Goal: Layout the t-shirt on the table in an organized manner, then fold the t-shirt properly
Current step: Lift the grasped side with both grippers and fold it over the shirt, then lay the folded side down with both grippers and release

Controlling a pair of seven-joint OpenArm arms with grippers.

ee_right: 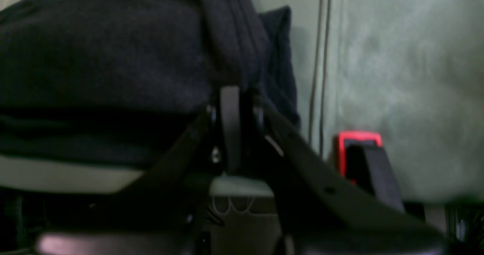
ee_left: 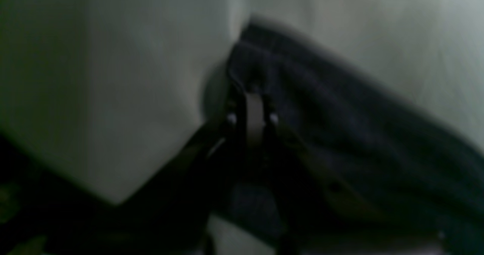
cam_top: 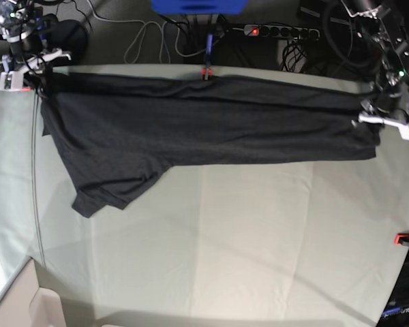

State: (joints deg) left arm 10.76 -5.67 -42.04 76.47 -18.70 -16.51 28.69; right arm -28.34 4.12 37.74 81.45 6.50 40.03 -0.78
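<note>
The black t-shirt (cam_top: 204, 122) is stretched wide along the far part of the pale grey-green table (cam_top: 245, 245), plain side up, no print showing. One sleeve (cam_top: 109, 191) lies toward the front left. My left gripper (cam_top: 373, 114) is shut on the shirt's right end; in the left wrist view (ee_left: 254, 90) its fingers pinch the dark cloth (ee_left: 340, 126). My right gripper (cam_top: 39, 76) is shut on the shirt's far left corner; in the right wrist view (ee_right: 231, 92) it pinches bunched black cloth (ee_right: 113, 58).
Red clamps sit at the table's right edge (cam_top: 403, 238), its far edge (cam_top: 205, 72), and beside my right gripper (ee_right: 357, 139). Cables, a power strip (cam_top: 273, 30) and a blue box (cam_top: 198, 5) lie behind the table. A beige surface (cam_top: 13, 306) is at the front left.
</note>
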